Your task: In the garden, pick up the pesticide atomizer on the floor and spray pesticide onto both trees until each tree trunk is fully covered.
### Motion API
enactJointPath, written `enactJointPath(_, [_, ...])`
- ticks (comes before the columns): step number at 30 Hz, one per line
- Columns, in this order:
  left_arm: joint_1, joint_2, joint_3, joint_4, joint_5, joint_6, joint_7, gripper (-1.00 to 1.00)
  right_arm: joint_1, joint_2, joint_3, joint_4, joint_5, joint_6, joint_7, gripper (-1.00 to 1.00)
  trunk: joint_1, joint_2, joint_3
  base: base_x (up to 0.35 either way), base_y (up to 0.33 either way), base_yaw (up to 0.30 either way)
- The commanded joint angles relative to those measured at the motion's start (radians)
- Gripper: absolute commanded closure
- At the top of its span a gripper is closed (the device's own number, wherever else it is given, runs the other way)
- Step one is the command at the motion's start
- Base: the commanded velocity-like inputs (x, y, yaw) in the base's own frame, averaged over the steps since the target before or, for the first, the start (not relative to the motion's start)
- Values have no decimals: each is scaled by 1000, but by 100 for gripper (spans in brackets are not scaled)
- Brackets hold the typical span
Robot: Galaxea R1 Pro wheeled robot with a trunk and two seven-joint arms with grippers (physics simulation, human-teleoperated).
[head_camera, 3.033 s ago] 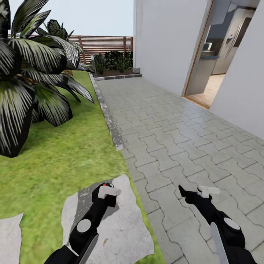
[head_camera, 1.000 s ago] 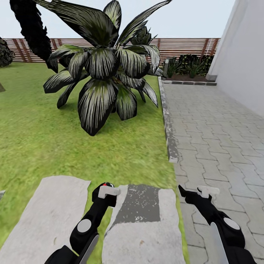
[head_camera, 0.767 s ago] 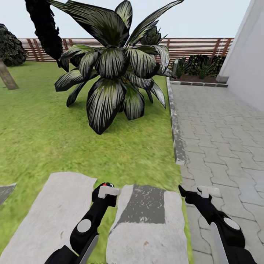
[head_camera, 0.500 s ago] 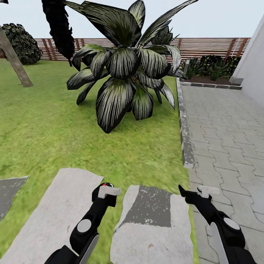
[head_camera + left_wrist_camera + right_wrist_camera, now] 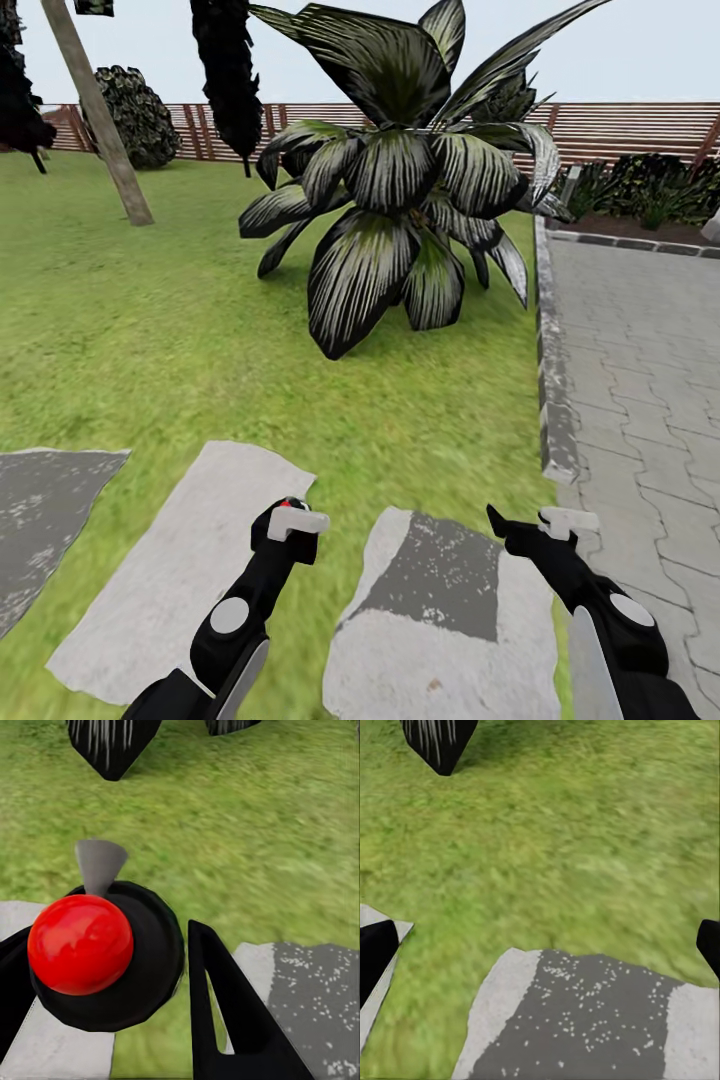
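Left gripper (image 5: 290,522): clenched on a black atomizer (image 5: 112,960), red knob.
Right gripper (image 5: 540,525): released, empty.
Trunk (image 5: 98,110): 11 o'clock.
Palm (image 5: 400,190): 12 o'clock.

Your tree trunk (image 5: 98,112) cut off by top edge, crown unseen; grass (image 5: 150,330) blurred; right tool (image 5: 540,937) fingertips clipped at edges

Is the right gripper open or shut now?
Open. In the right wrist view the right gripper has its two dark fingertips far apart at opposite edges, with grass and a stone slab between.
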Motion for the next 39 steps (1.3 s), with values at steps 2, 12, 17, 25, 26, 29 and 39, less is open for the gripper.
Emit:
enactJointPath(2, [-2, 1, -4, -1, 8, 3, 12, 100, 0, 1, -3, -1, -10, 7, 4, -100, 0, 0, -1, 0, 0, 285])
enactJointPath(12, [-2, 1, -4, 1, 6, 1, 16, 100, 0, 1, -2, -1, -10, 8, 4, -100, 0, 0, -1, 0, 0, 285])
enactJointPath(17, [-2, 1, -4, 1, 6, 0, 17, 100, 1, 1, -2, -1, -10, 7, 4, -100, 0, 0, -1, 0, 0, 285])
enactJointPath(25, [-2, 0, -4, 1, 4, 0, 18, 100, 0, 1, -1, -1, -10, 7, 4, -100, 0, 0, -1, 0, 0, 285])
enactJointPath(26, [-2, 0, -4, 1, 4, 0, 18, 100, 1, 1, -1, -1, -10, 7, 4, -100, 0, 0, -1, 0, 0, 285])
enactJointPath(29, [-2, -1, -4, 2, 4, 0, 18, 100, 1, 1, -1, -1, -10, 6, 4, -100, 0, 0, -1, 0, 0, 285])
enactJointPath(39, [-2, -2, -4, 1, 4, 0, 18, 100, 1, 1, -1, -1, -10, 6, 4, -100, 0, 0, 0, 0, 0, 285])
